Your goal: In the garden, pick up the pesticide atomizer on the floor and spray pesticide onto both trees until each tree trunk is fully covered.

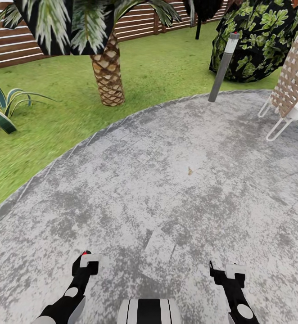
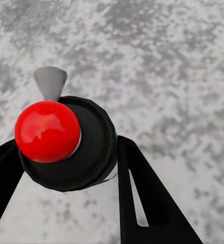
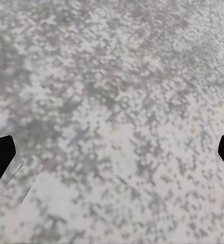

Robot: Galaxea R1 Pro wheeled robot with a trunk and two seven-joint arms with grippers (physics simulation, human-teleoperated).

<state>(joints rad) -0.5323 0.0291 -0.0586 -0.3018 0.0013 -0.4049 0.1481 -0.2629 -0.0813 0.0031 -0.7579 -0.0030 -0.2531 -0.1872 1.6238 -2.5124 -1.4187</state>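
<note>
The pesticide atomizer [image 2: 66, 147], a dark round bottle with a shiny red ball top and a grey nozzle, sits between the black fingers [image 2: 142, 193] of my left gripper [image 2: 66, 170], which is shut on it. In the head view the left gripper [image 1: 83, 266] hangs low at the left over the grey concrete floor [image 1: 167, 189], and the atomizer's red tip [image 1: 84, 253] peeks out above it. My right gripper [image 1: 228, 273] is open and holds nothing, with its fingertips [image 3: 0, 158] wide apart above bare paving. A palm tree and its trunk are in view.
Green lawn [image 1: 54, 135] borders the paving at left and back, closed by a brown slat fence [image 1: 9, 47]. A short palm [image 1: 107, 72], a striped-leaf plant [image 1: 2, 110], a grey post [image 1: 223, 67], a dark leafy bush [image 1: 257, 40] and a white lattice chair [image 1: 293, 83] stand around.
</note>
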